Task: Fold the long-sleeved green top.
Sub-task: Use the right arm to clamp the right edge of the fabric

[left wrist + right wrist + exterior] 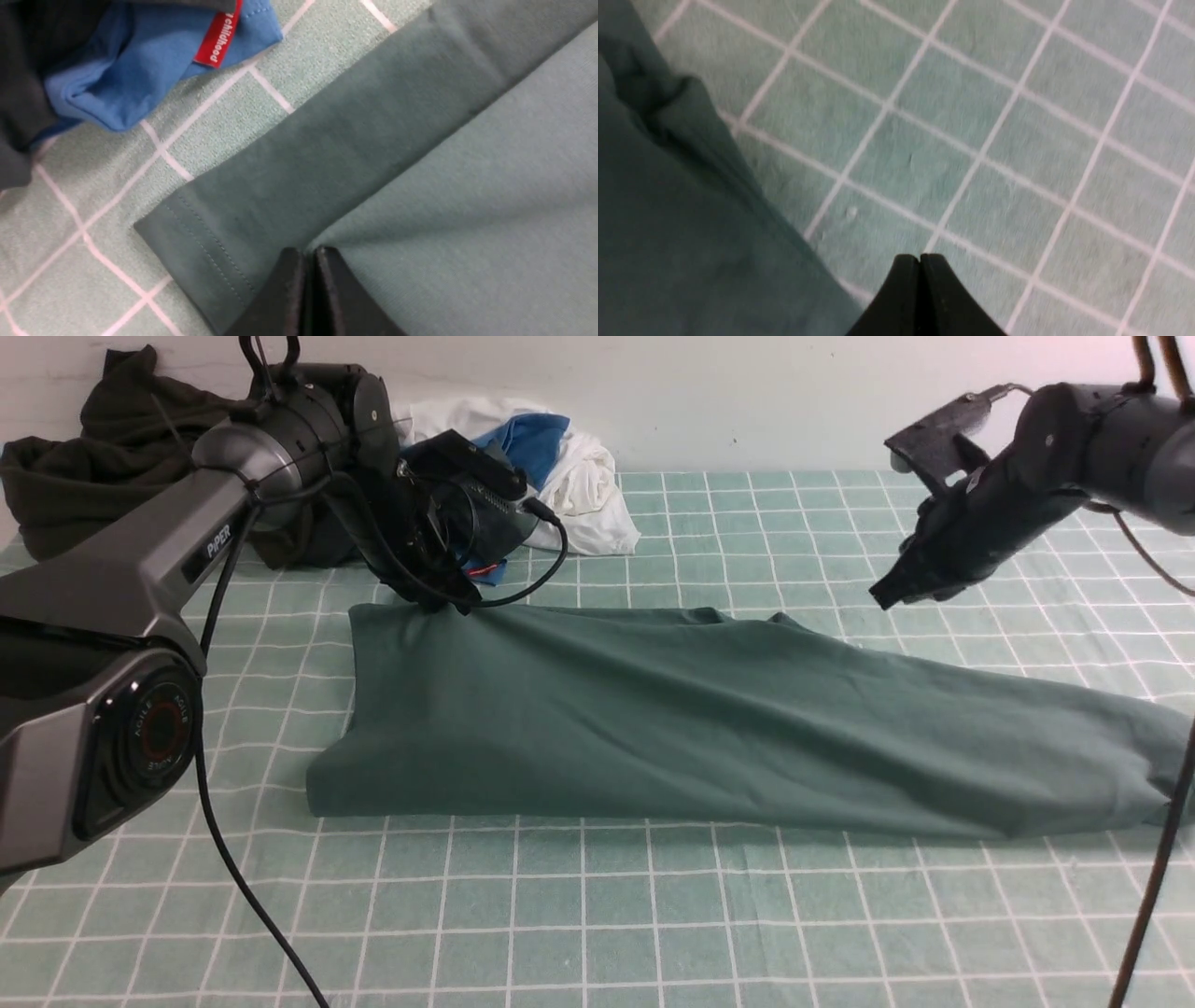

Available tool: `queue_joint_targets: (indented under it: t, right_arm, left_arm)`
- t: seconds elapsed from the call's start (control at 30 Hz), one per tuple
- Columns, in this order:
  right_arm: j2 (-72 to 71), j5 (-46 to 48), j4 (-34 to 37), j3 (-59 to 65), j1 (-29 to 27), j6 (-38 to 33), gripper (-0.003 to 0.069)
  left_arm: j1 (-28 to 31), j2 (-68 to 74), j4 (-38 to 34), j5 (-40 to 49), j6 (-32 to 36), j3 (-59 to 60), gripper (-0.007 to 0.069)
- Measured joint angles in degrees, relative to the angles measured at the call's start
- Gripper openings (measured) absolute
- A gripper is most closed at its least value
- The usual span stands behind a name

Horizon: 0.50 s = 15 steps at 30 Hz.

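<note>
The green long-sleeved top (709, 719) lies folded into a long band across the checked table, reaching from left of centre to the right edge. My left gripper (439, 604) sits at its far left corner. In the left wrist view its tips (306, 252) are shut on the edge of the upper layer of the top (467, 210), beside a stitched hem (196, 242). My right gripper (882, 597) hangs shut and empty above the table, behind the top's far edge. In the right wrist view its tips (920, 256) are over bare cloth beside the top (668, 233).
A dark olive garment (103, 457) is heaped at the back left. White and blue clothes (569, 467) lie behind the left gripper, and a blue piece with a red label (217, 35) lies close to the top's corner. A black cable (233, 859) hangs at the front left.
</note>
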Motion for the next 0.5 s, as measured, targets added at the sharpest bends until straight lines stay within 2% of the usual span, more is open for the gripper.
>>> queue_joint_targets:
  t: [0.13, 0.2, 0.23, 0.33, 0.37, 0.4, 0.47, 0.5]
  right_arm:
    - [-1.15, 6.79, -0.06, 0.0, -2.0, 3.69, 0.0]
    - [-2.92, 11.82, -0.11, 0.0, -3.98, 5.8, 0.0034]
    - [-3.07, 11.82, -0.11, 0.0, -4.13, 5.9, 0.0036]
    - [-5.85, 17.74, -1.65, 0.0, -6.28, 7.35, 0.0085]
    - [-5.99, 18.16, -1.78, 0.0, -6.38, 7.51, 0.0087]
    - [-7.09, 18.93, -2.65, 0.0, -6.98, 7.96, 0.01]
    - [-9.05, 19.19, -3.34, 0.0, -7.5, 9.54, 0.0109]
    - [-9.73, 19.19, -3.34, 0.07, -7.62, 10.15, 0.011]
  left_arm:
    - [0.59, 0.0, -0.23, -0.46, -0.27, 0.0, 0.0052]
    - [1.45, 0.0, -0.29, -1.57, -0.27, 0.0, 0.0146]
    - [1.52, 0.0, -0.45, -1.58, -0.32, 0.0, 0.0154]
    - [2.54, -0.5, -2.2, -1.74, -1.18, 0.0, 0.0337]
    - [2.54, -0.58, -2.27, -1.65, -1.39, 0.0, 0.0337]
    - [2.66, -1.67, -2.76, -1.13, -2.64, 0.0, 0.0409]
    - [2.6, -4.44, -3.12, 1.45, -5.03, 0.0, 0.0465]
    - [2.6, -5.32, -3.12, 2.55, -5.57, 0.0, 0.0468]
